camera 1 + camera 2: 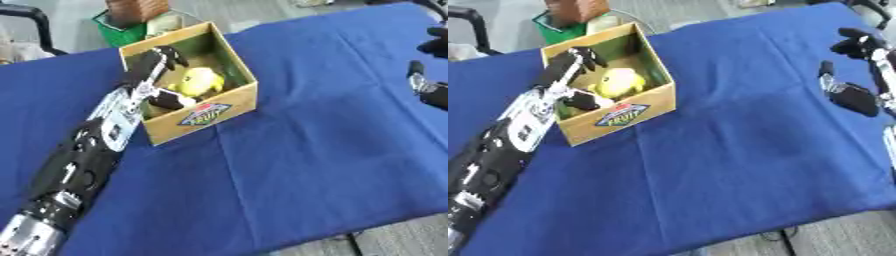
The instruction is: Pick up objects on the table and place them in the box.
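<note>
Box (203,113) holds a yellow object (200,80); left hand (154,70) hovers inside, fingers relaxed, holding nothing.

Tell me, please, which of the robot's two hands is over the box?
The left hand: it reaches into the wooden box, beside the yellow object. The right hand is away at the right edge of the blue cloth.

Left arm: black forearm casing with round holes, a silver ribbed joint near the elbow, a white-and-silver wrist section with dark markings; both the left robot hand (157,65) and the right robot hand (852,95) are black
</note>
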